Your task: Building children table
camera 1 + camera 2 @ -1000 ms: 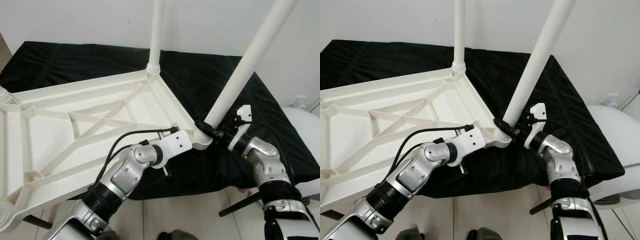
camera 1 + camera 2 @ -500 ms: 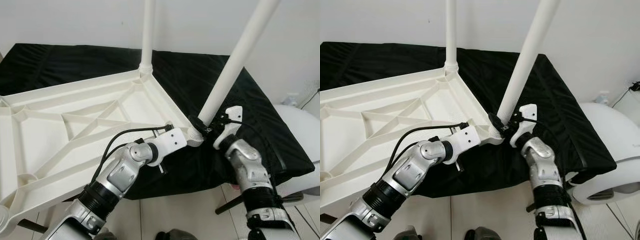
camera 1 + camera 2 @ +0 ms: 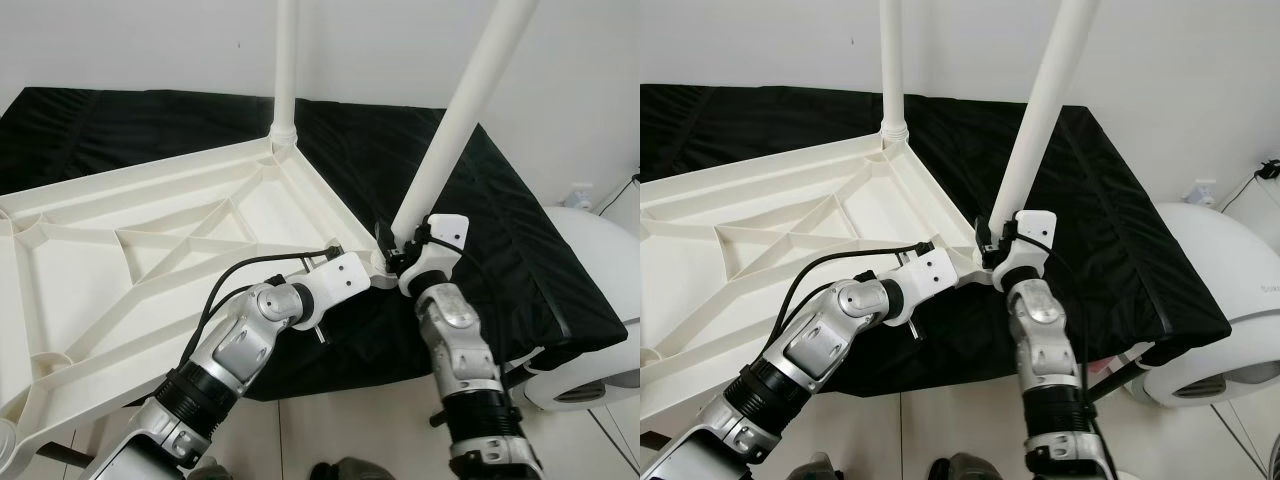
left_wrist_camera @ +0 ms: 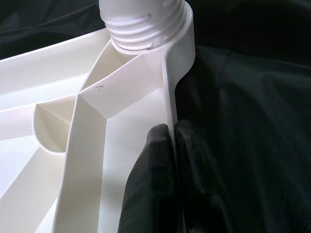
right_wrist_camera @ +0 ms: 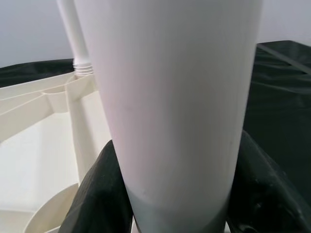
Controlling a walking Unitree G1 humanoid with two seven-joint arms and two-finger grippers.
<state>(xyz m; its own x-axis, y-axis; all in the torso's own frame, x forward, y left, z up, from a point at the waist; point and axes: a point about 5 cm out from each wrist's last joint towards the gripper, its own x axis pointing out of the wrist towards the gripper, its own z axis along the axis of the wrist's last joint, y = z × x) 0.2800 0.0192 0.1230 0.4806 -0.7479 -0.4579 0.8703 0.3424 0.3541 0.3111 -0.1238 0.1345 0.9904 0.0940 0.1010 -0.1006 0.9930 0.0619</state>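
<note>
A white plastic table top point(image 3: 150, 250) lies upside down on a black cloth. One white leg point(image 3: 285, 70) stands upright in its far corner. A second leg point(image 3: 460, 110) leans up from the near right corner, where its threaded end point(image 4: 143, 24) sits in the corner socket. My right gripper point(image 3: 400, 245) is shut on the base of this leg point(image 5: 170, 97), with a black finger point(image 5: 97, 194) on each side. Just short of that corner, my left gripper point(image 4: 172, 131) is shut on the table top's rim point(image 4: 167, 87), one finger inside it and one outside.
The black cloth point(image 3: 520, 220) covers a low surface that ends at the front and right, over tiled floor point(image 3: 350, 420). A white rounded appliance point(image 3: 600, 290) stands at the right. A white wall runs close behind, with a socket point(image 3: 580, 190) low on it.
The view has shifted. My right forearm has swung from the right of the leg's base round to its near side, still holding it. The leg stands a little steeper. My left gripper keeps its hold.
</note>
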